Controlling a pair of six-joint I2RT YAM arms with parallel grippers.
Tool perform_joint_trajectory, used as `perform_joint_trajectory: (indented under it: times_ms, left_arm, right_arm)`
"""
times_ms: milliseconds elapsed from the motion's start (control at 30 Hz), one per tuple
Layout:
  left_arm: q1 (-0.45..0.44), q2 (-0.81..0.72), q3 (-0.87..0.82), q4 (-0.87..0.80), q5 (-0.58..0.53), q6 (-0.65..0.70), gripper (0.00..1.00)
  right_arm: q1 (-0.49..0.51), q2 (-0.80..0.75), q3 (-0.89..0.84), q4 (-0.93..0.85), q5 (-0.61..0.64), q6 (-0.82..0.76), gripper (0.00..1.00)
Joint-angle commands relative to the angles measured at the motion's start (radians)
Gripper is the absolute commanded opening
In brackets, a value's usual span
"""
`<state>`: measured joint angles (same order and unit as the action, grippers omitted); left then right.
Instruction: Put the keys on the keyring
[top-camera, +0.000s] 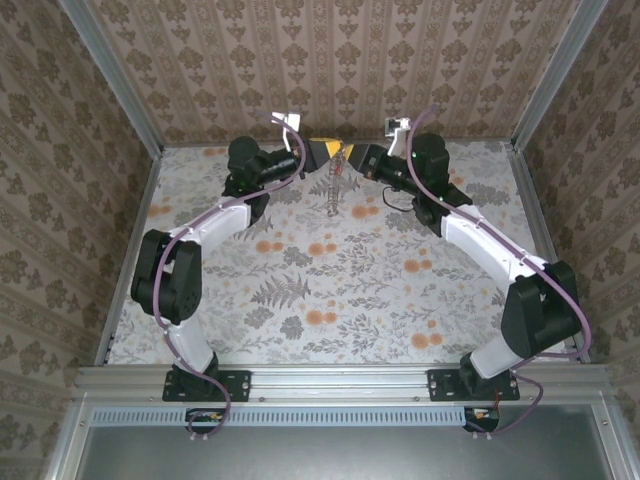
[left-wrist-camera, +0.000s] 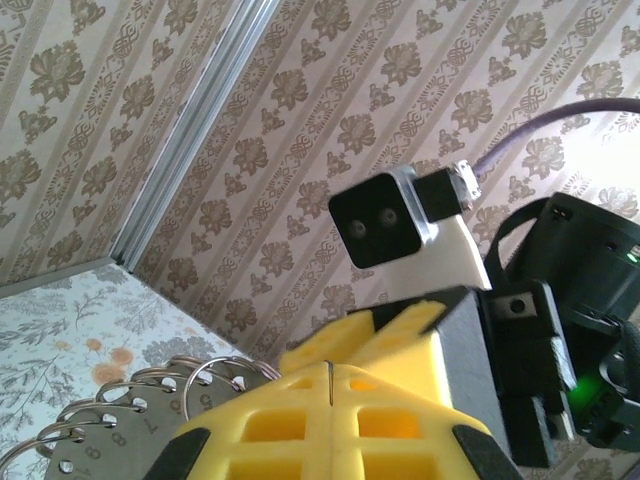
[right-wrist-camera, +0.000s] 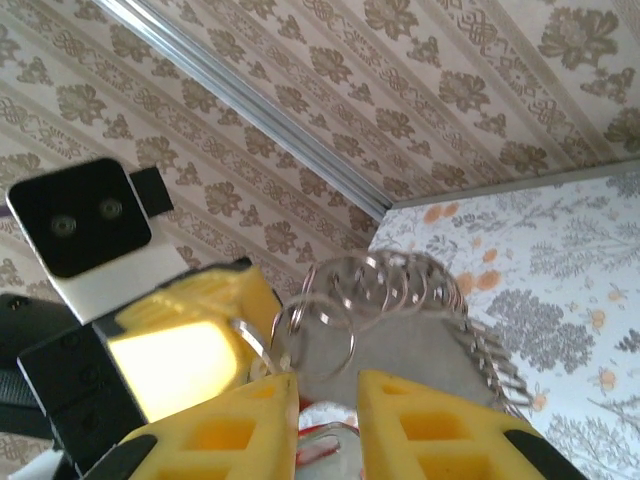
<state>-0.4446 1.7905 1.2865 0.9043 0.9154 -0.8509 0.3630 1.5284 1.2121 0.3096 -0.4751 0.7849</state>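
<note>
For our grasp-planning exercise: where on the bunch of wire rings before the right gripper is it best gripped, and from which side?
Probably take the keyring by its front ring, pinching across the thin wire from the right gripper side. That ring sits foremost, apart from the stacked coils, and faces that gripper, while the grey tags behind crowd the rest.

From above, the keyring (top-camera: 335, 185) is a thin dangling strand between the 2 arms, too small to tell its rings apart or what pinches it. In the left wrist view the bottom edge cuts off the left end effector (left-wrist-camera: 330, 368) and the numbered tags (left-wrist-camera: 105, 445); its closed fingers hide any contact with a ring. In the right wrist view a blurred reddish piece (right-wrist-camera: 318, 450) lies between the fingers of the right end effector (right-wrist-camera: 325, 385), cut by the bottom edge; whether it is gripped cannot be told.
</note>
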Motion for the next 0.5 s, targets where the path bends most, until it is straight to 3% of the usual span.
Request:
perform_joint_trajectory:
  times_ms: [0,267,467]
  left_arm:
    - [-0.006,-0.048,0.046,0.000,-0.015,0.050,0.00]
    - [-0.005,-0.060,0.056,-0.045,-0.014,0.084,0.00]
    - [-0.041,-0.068,0.060,-0.074,-0.006,0.095,0.00]
  right_arm:
    - [0.008,-0.071,-0.047,-0.013,-0.015,-0.025,0.24]
    - [0.004,-0.146,-0.100,-0.055,0.006,-0.059,0.25]
    - [-0.028,-0.202,-0.105,-0.057,0.017,-0.061,0.47]
